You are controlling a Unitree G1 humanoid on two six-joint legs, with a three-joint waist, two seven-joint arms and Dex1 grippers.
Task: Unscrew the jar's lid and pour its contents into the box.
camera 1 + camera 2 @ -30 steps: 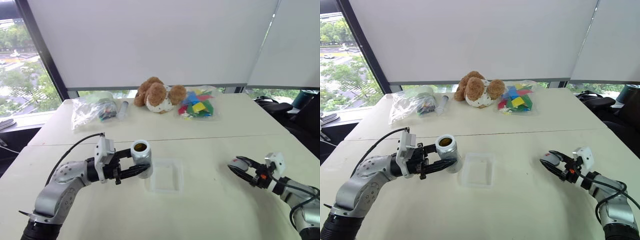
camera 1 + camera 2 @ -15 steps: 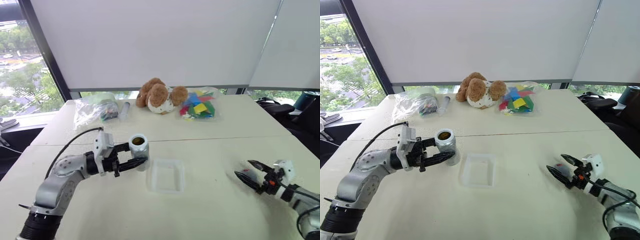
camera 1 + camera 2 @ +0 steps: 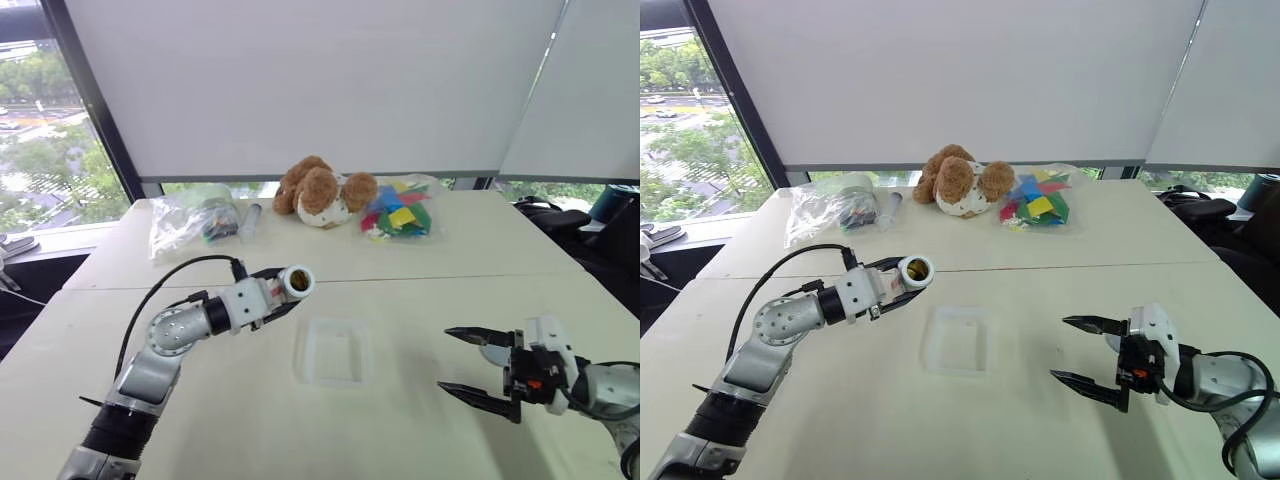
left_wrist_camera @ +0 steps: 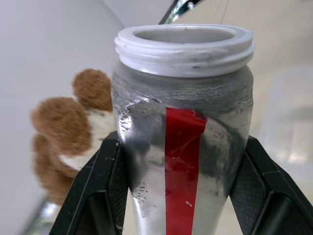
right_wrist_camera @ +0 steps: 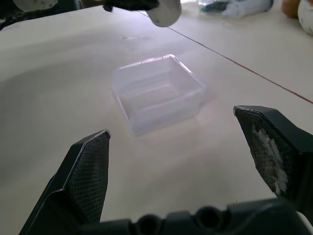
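Grey jar (image 4: 183,147), lidless, is clamped between the fingers of the left end effector (image 3: 283,289), tipped with its open mouth towards the clear box (image 3: 332,352), which lies on the bench (image 3: 420,270) just beyond and below. Contents probably remain inside. Right end effector (image 3: 478,367) stands spread wide, empty, well apart from the box.

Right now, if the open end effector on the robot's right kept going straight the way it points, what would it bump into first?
Probably the box: it lies straight ahead of the right end effector, though depth is uncertain.
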